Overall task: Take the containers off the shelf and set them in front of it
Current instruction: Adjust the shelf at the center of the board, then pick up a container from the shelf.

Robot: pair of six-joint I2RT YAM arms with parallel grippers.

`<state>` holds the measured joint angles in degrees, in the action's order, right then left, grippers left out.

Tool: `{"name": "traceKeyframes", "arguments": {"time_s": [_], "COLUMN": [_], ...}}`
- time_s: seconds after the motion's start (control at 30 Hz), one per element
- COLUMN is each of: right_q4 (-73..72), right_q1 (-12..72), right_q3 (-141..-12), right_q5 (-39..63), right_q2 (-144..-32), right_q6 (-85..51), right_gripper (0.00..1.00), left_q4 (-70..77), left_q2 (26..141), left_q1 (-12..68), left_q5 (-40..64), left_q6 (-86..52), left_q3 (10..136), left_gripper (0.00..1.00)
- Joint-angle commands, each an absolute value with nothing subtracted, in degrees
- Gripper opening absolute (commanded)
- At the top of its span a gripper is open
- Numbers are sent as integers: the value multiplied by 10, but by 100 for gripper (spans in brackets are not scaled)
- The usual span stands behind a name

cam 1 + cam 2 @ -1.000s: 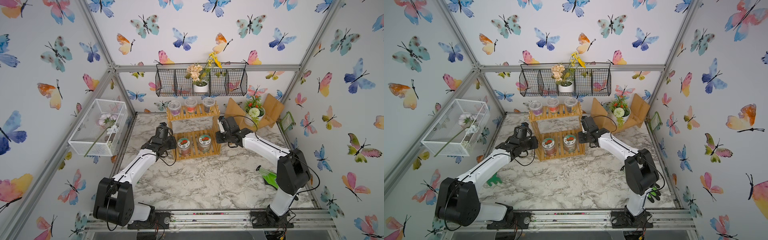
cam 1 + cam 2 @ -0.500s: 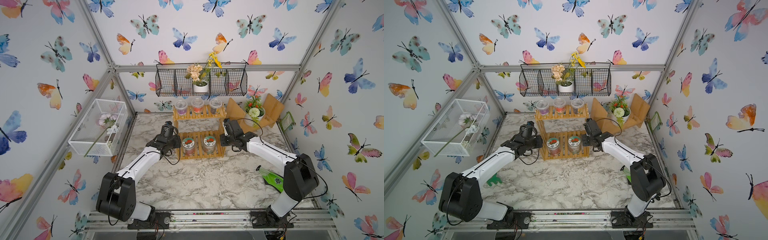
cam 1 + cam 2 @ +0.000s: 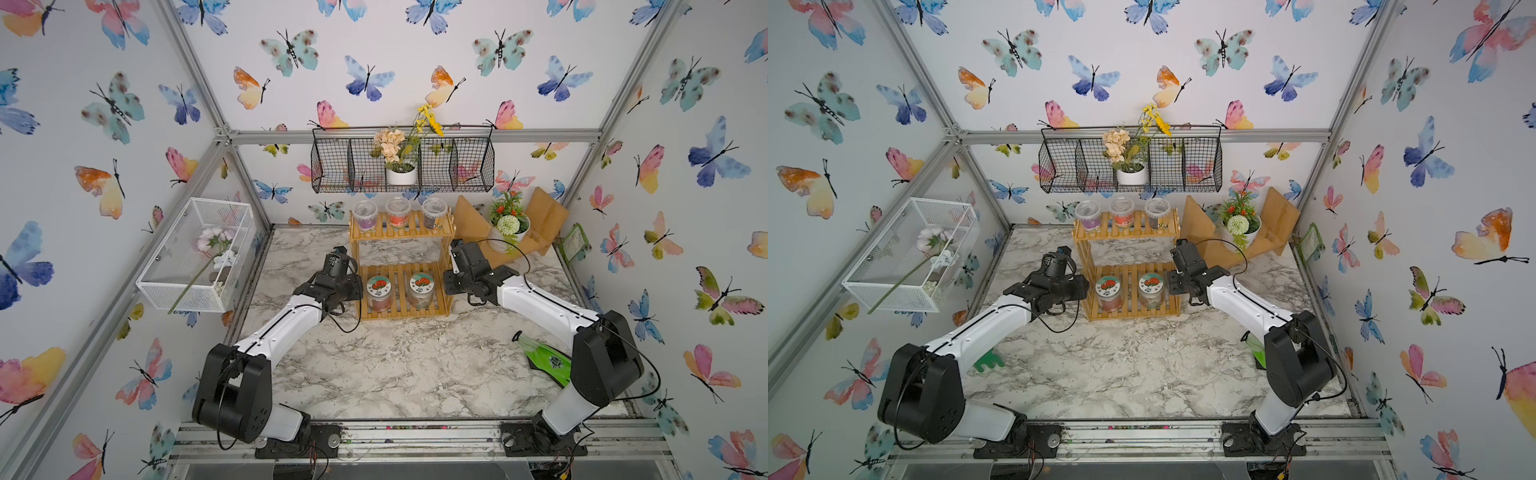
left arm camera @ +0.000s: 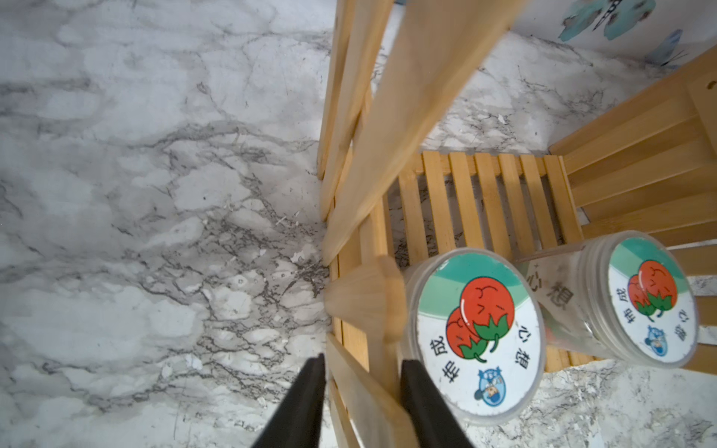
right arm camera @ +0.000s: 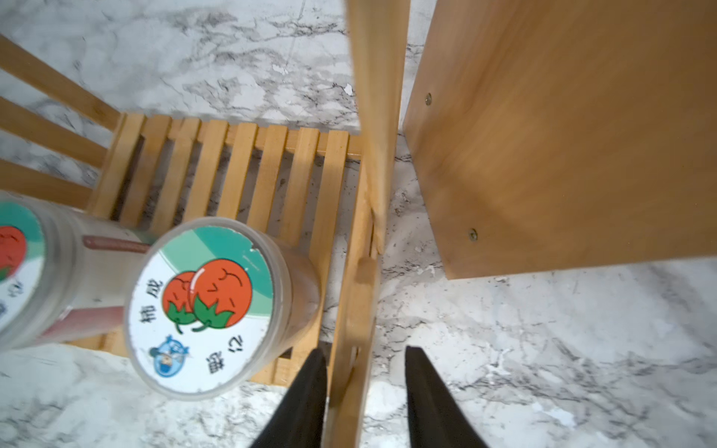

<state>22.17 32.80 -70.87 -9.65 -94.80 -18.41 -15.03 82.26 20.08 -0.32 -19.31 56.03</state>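
Shelf (image 3: 400, 272): 2-tier bamboo rack on the marble surface (image 3: 395, 357), standing between the 2 arms with its open front toward their bases.
Top tier: 3 small clear lidded cups, upright in a row and named by contents: purple cup (image 3: 365, 214), orange-red cup (image 3: 397, 211), dark cup (image 3: 433, 211).
Bottom tier: 2 bigger clear jars, upright, near the front edge, white lids with a red fruit picture. The left jar (image 3: 379, 286) has a reddish-brown fill low down; the right jar (image 3: 420, 284) has a paler one.
Left pincer (image 4: 362, 360): narrowly parted, astride the shelf's front post on that side; no container in it.
Right pincer (image 5: 365, 351): narrowly parted, astride the opposite side rail, daylight showing past the wood; no container in it.
Key relation: each jar sits just inward of its nearer pincer, with wood between them; both long axes are vertical.
Judgement: all 5 containers remain on the shelf. Reaching a jar likely means clearing the post and entering by the open front.
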Motion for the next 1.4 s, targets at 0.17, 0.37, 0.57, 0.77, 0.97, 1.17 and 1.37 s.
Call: {"name": "traceKeyframes", "arguments": {"time_s": [0.17,0.37,0.57,0.77,0.97,1.17,1.37], "right_q4": [249,241,267,286,288,252,221], "right_q1": [320,321,321,321,321,320,321], "right_q3": [-695,-697,-722,-762,-833,-887,-919], "right_q5": [-110,-100,-89,-78,-48,-20,-4], "right_q2": [-925,-893,-859,-828,-826,-848,-876], "right_q6": [-178,-172,-156,-124,-72,-30,-6], "right_gripper": [55,74,91,95,97,98,98], "left_q4": [-169,-167,-178,-186,-195,-177,-164], "left_q2": [808,781,752,725,696,666,651], "left_q1": [199,199,199,200,199,199,199], "left_q5": [-2,0,4,18,20,34,45], "left_q6": [-184,-183,-176,-161,-136,-133,-134], "left_q3": [558,563,583,598,597,570,555], "left_gripper": [62,82,99,99,99,99,99]}}
